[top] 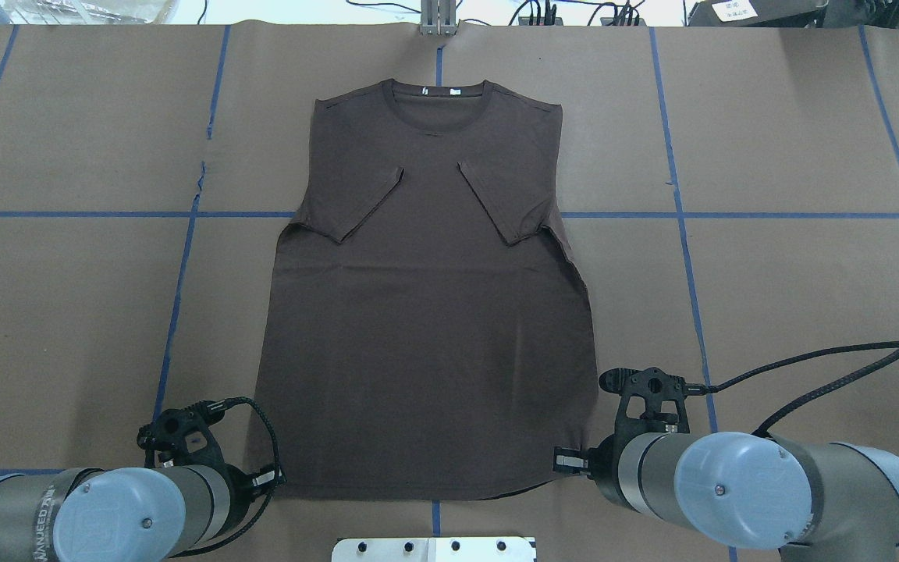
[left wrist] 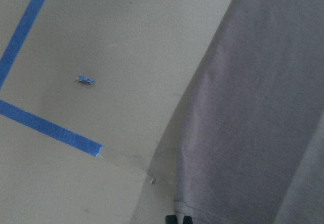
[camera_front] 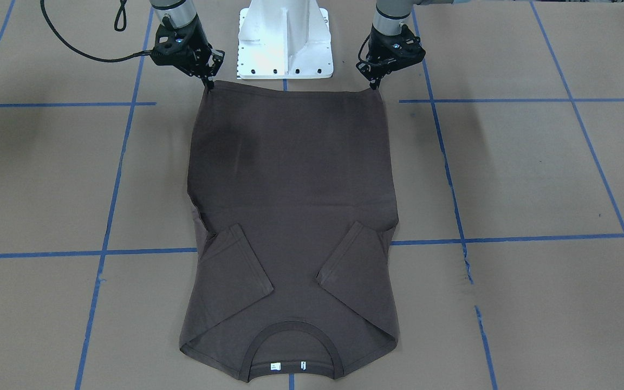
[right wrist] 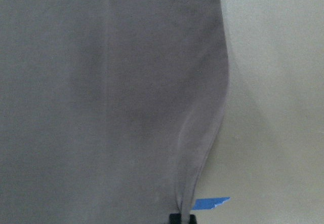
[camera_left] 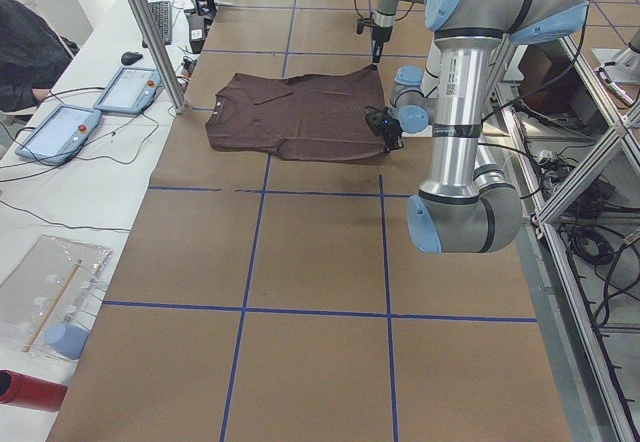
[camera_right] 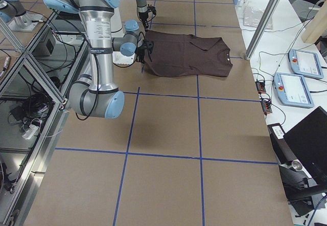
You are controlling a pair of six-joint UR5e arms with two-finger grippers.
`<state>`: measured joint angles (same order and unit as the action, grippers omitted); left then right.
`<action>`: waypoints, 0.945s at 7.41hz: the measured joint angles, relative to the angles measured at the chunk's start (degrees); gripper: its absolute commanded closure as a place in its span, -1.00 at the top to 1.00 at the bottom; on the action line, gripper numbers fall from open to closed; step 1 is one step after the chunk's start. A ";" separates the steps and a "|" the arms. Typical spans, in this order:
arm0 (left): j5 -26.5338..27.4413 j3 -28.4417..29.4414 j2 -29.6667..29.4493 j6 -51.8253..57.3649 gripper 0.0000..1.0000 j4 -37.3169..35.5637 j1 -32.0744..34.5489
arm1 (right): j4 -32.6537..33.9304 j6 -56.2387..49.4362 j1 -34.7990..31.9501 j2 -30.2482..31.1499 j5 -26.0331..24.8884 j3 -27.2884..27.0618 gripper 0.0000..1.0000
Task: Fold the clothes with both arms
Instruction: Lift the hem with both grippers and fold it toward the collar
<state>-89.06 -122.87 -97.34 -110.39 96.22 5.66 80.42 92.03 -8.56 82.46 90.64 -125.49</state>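
**Both arms pinch the hem corners of the flat T-shirt**

Front-facing view: the dark brown T-shirt [camera_front: 290,179] lies flat on the brown-papered worktop [camera_front: 528,173]. Its hem is toward the white pedestal base [camera_front: 285,43] and its collar [camera_front: 293,330] is at the end away from the robot. Both short sleeves are folded in over the chest. The left arm [camera_front: 393,21] and right arm [camera_front: 174,13] come down steeply on either side of the base. The left jaws and the right jaws are each closed to a point on one hem corner, and the hem runs straight between them.

Overhead view: the arms enter from the two near corners, each wrist pointing inward at its hem corner. The shirt sits centred between them, lying across a blue tape line [top: 769,215].

Left side view: the near, left arm stands one long link upright, then bends low to the hem. The far arm reaches down to the other corner.

Right side view: the near, right arm shows the same pose, and the shirt stretches away from the robot.

Left wrist view: the black left fingertips [left wrist: 179,219] meet at the bottom edge with no gap, right at the hem corner.

Right wrist view: the right fingertips [right wrist: 182,218] are pressed together, and a ridge of cloth runs into them
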 measured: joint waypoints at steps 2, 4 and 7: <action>-0.05 -1.11 0.17 0.01 -1.00 -0.60 0.02 | 0.11 0.00 -0.09 0.31 0.91 -1.21 -1.00; -0.50 -6.39 0.57 0.18 -1.00 -5.06 -0.90 | 0.43 -0.01 0.10 1.75 4.91 -5.48 -1.00; -1.83 -17.62 4.27 0.43 -1.00 -9.73 -6.24 | 0.50 -0.03 0.24 6.87 11.22 -13.38 -1.00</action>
<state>-90.90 -140.49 -93.08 -109.97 86.49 -0.59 80.92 92.00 -8.32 89.33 101.86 -138.87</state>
